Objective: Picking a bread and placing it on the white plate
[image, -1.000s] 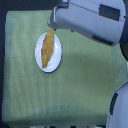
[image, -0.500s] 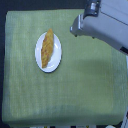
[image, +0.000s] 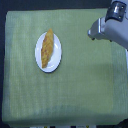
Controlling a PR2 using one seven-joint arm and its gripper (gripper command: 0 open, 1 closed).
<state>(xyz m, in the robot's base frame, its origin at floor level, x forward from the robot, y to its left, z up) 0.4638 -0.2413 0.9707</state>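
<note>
The bread (image: 47,47), a long golden-orange loaf with pointed ends, lies lengthwise on the white plate (image: 57,56) on the green cloth, left of centre in the exterior view. My arm and gripper (image: 94,33) are at the upper right, well away from the plate. Only the grey-white housing shows, and the fingers cannot be made out, so the jaws' state is unclear. Nothing is seen hanging from the gripper.
A green cloth (image: 75,90) covers the table, with dark floor around its edges. The arm's bulky body (image: 112,30) fills the upper right corner.
The arm has drawn back from over the plate toward the exterior view's upper right. The bread stays on the plate, now fully uncovered.
</note>
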